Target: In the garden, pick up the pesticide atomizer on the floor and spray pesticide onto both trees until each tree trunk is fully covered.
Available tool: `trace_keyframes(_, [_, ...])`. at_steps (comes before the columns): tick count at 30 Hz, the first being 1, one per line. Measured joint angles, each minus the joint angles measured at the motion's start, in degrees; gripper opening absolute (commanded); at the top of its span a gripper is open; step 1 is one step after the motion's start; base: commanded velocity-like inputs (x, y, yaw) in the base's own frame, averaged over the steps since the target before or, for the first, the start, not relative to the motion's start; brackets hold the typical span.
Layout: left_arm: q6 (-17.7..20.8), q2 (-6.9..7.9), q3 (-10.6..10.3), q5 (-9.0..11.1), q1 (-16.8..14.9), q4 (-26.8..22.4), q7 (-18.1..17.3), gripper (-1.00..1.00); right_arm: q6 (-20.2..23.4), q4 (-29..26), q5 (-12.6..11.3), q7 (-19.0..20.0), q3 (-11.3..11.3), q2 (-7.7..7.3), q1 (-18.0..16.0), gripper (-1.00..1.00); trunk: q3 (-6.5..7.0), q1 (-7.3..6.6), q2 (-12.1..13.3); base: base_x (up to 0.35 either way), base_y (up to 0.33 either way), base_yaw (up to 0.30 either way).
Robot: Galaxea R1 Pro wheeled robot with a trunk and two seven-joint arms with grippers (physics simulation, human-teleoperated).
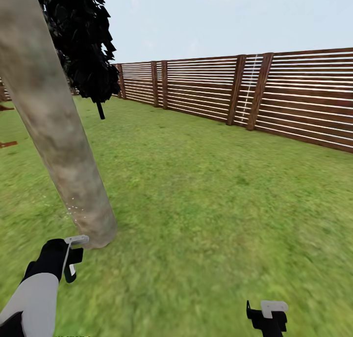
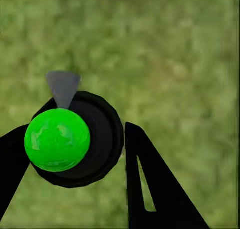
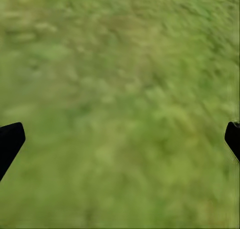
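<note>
Left tool (image 2: pixel 70 154) grips the atomizer (image 2: pixel 75 139) beside the tree trunk (image 1: pixel 54 131); right tool (image 3: pixel 120 139) spread over lawn (image 1: pixel 220 204).

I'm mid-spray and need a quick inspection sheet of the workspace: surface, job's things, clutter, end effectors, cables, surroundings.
Surface: green grass lawn, flat, blurry texture.
Job's things: tree trunk, mottled grey-beige, close ahead on the left; faint pale specks near its base. Dark foliage hangs beside it. Atomizer, black body with a green ball top and a grey nozzle, sits between the left fingers.
Clutter: nothing seen.
End effectors: left end effector shut on the atomizer, near the trunk's base; right end effector open over bare grass, holding nothing.
Cables: nothing seen.
Surroundings: reddish-brown slat fence along the lawn's far edge, pale sky above.
</note>
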Motion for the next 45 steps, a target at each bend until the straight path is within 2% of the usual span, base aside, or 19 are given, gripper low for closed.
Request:
trace_keyframes(6, [-0.01, 0.00, -0.04, -0.05, 0.00, -0.01, 0.06, -1.00, 0.00, 0.00, 0.00, 0.00, 0.00, 0.00, -0.01, 1.00, 0.00, 0.00, 0.00, 0.021, -0.290, 0.275])
trace_keyframes(17, [-0.01, 0.20, 0.31, -0.04, 0.00, -0.54, 0.08, -1.00, 0.00, 0.00, 0.00, 0.00, 0.00, 0.00, -0.04, 1.00, 0.00, 0.00, 0.00, 0.000, -0.296, 0.031])
trace_keyframes(24, [0.20, 0.00, 0.18, 0.18, -0.11, -0.87, -0.31, -1.00, 0.00, 0.00, -0.05, 0.00, -0.01, 0.00, -0.01, 1.00, 0.00, 0.00, 0.00, 0.000, -0.232, 0.250])
trace_keyframes(26, [1.58, -0.39, -0.08, 0.42, -1.86, -0.51, -0.26, -1.00, 0.00, 0.00, -0.06, 0.00, -0.01, 0.00, -0.03, 1.00, 0.01, 0.00, 0.00, 0.000, -0.009, 0.249])
trace_keyframes(27, [4.52, -0.73, -0.11, 0.03, -4.64, -0.28, -0.27, -1.00, 0.00, 0.00, -0.08, 0.00, -0.02, 0.00, -0.05, 1.00, 0.00, 0.00, 0.01, 0.000, -0.002, 0.095])
trace_keyframes(28, [7.37, -0.89, -0.16, 0.62, -7.30, -0.21, -0.36, -1.00, 0.00, 0.00, -0.09, 0.00, -0.06, 0.00, -0.06, 1.00, 0.02, -0.01, 0.00, 0.000, -0.001, 0.039])
trace_keyframes(29, [9.79, -1.02, -0.23, -0.04, -9.88, -0.21, -0.40, -1.00, 0.00, 0.00, -0.09, 0.00, -0.05, -0.04, -0.04, 1.00, 0.01, 0.00, 0.00, 0.000, 0.000, 0.020])
trace_keyframes(30, [10.80, -1.12, -0.28, 0.45, -11.60, -0.18, -0.42, -1.00, 0.00, 0.00, -0.06, 0.00, -0.06, -0.06, -0.02, 1.00, 0.01, -0.01, 0.00, 0.000, 0.000, 0.008])
trace_keyframes(32, [11.69, -1.05, -0.67, 0.10, -14.24, -0.14, -0.42, -1.00, 0.00, 0.00, -0.01, 0.00, -0.06, -0.13, -0.02, 1.00, 0.01, 0.00, 0.00, 0.000, 0.000, 0.003])
trace_keyframes(35, [15.49, 0.61, -2.32, -0.73, -15.81, -0.40, -0.59, -1.00, 0.00, 0.00, 0.00, -0.01, -0.03, -0.17, 0.00, 1.00, 0.00, 0.00, 0.00, 0.000, 0.000, 0.000])
trace_keyframes(36, [15.83, 1.83, -2.42, -0.79, -15.81, -0.36, -0.62, -1.00, 0.00, 0.00, 0.00, -0.01, -0.03, -0.17, -0.01, 1.00, 0.00, 0.00, 0.00, 0.000, 0.000, 0.000])
trace_keyframes(37, [16.06, 3.87, -2.47, -0.56, -15.66, -0.27, -0.69, -1.00, 0.00, 0.00, 0.00, 0.00, -0.04, -0.18, 0.01, 1.00, 0.00, 0.00, 0.00, 0.000, 0.000, 0.000])
trace_keyframes(38, [16.09, 5.25, -2.55, -1.12, -15.46, -0.24, -0.70, -1.00, 0.00, 0.00, 0.00, 0.00, -0.04, -0.18, -0.02, 1.00, 0.00, 0.00, 0.00, 0.000, 0.000, 0.000])
trace_keyframes(39, [16.17, 5.57, -2.68, -0.33, -15.28, -0.20, -0.70, -1.00, 0.00, 0.00, 0.00, 0.00, -0.02, -0.18, -0.02, 1.00, 0.00, 0.00, 0.00, 0.000, 0.000, 0.000])
trace_keyframes(41, [16.28, 4.40, -4.29, 0.28, -15.28, -0.18, -0.68, -1.00, 0.00, 0.00, 0.00, 0.00, -0.01, -0.11, -0.01, 1.00, 0.00, 0.00, 0.00, 0.000, 0.000, 0.021])
trace_keyframes(43, [16.34, 1.63, -7.08, 0.84, -15.87, -0.25, -0.58, -1.00, 0.00, 0.00, -0.01, 0.00, -0.02, -0.09, -0.01, 1.00, 0.00, 0.00, 0.00, 0.000, 0.000, 0.204])
trace_keyframes(45, [16.28, 1.21, -7.53, 0.07, -16.96, -0.28, -0.56, -1.00, 0.00, 0.00, 0.00, -0.06, -0.01, -0.09, 0.01, 1.00, 0.00, 0.00, 0.00, 0.000, 0.000, 0.257])
